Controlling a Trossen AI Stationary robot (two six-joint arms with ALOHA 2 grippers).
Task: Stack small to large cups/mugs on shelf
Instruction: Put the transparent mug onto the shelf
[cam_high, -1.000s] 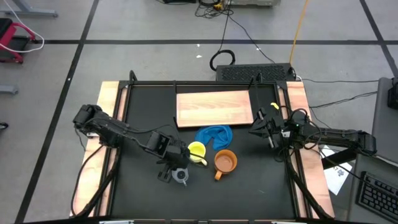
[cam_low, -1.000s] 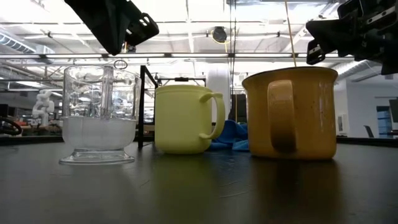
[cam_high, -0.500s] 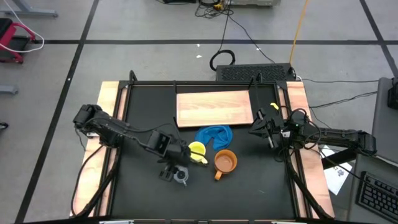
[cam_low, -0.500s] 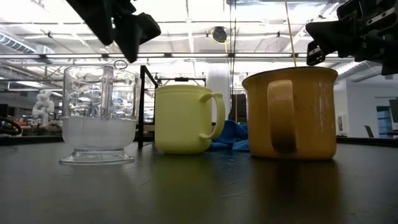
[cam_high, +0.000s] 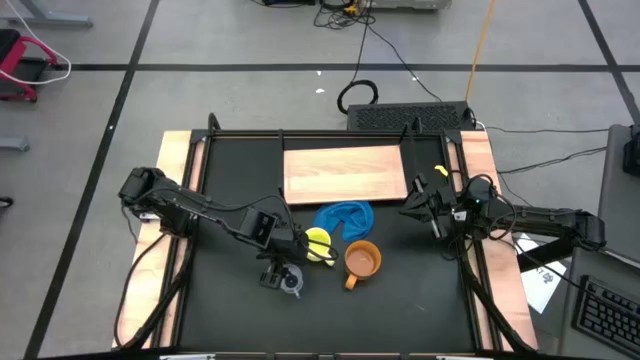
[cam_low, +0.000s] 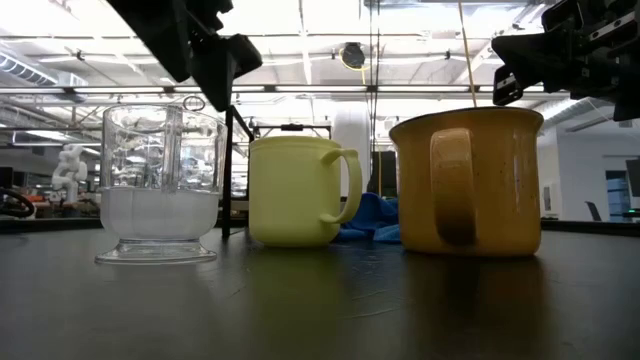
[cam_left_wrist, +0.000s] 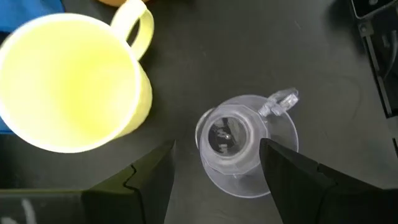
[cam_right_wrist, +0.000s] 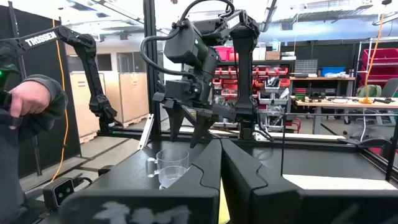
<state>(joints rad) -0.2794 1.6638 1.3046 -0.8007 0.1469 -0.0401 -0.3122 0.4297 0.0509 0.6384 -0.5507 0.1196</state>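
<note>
Three cups stand upright on their bases on the black table. The small clear cup (cam_left_wrist: 239, 143) is nearest the front, the yellow mug (cam_high: 318, 243) beside it, and the orange-brown mug (cam_high: 362, 260) to the right. My left gripper (cam_left_wrist: 217, 177) hovers open over the clear cup (cam_low: 160, 185), one finger on each side of it with a gap to both, fingertips about level with its rim. My right gripper (cam_high: 412, 210) hangs shut near the table's right edge. The light-wood shelf (cam_high: 346, 174) lies bare at the far side.
A blue cloth (cam_high: 344, 217) lies crumpled between the shelf and the mugs, touching the yellow mug's far side. The yellow mug (cam_left_wrist: 68, 81) stands close to my left gripper's finger. A person's hand (cam_right_wrist: 25, 99) shows beyond the table's front side.
My left gripper has opened wide, shifted slightly toward the table's right edge and come down over the clear cup, so its fingers now straddle it. The cups have stayed in place.
</note>
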